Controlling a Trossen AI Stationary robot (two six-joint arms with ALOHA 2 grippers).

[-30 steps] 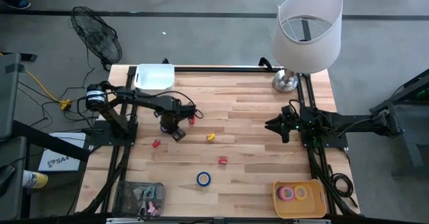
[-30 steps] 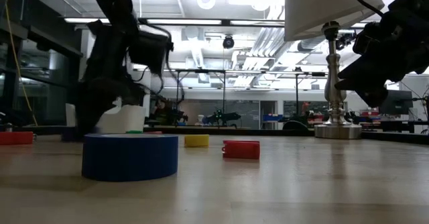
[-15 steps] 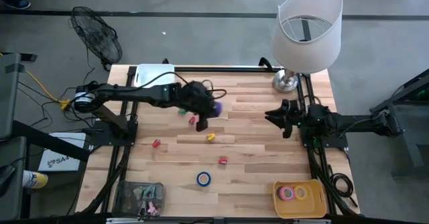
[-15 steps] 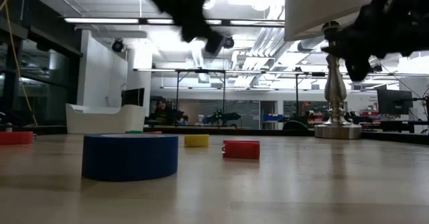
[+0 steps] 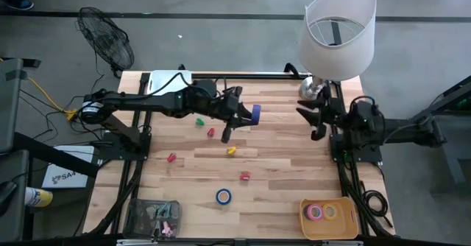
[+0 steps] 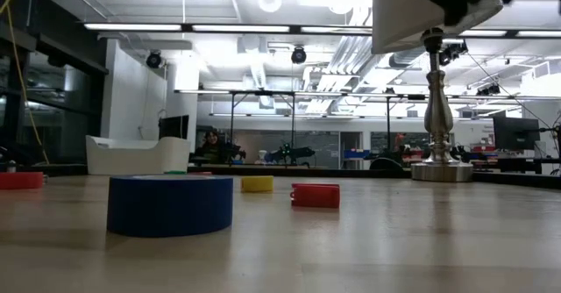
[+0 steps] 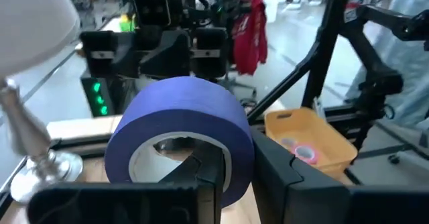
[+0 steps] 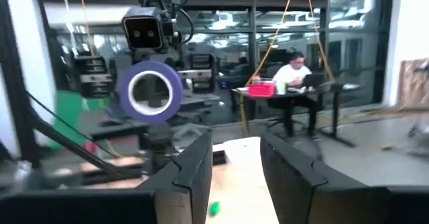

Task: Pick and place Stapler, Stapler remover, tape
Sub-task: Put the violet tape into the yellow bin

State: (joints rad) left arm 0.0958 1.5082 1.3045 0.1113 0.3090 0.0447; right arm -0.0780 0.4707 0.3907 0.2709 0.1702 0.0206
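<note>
Left claw [image 5: 246, 116] clamped on a purple tape roll [image 5: 255, 114], held in the air above the counter [image 5: 280, 150], left of the lamp [image 5: 335, 32]. Right claw [image 5: 315, 121] hangs near the lamp base, fingers apart, empty. Blue tape [image 5: 224, 196] lies on the counter, toward the yellow bin [image 5: 329, 218].

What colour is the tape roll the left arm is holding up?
Blue-purple tape roll with a white core, clearest in the left wrist view.

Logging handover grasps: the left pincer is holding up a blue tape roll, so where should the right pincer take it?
The blue tape roll stands on edge in the left pincer, open hole facing the right pincer. Probably best: come straight across, one finger through the hole, one outside, on the free upper band.
</note>
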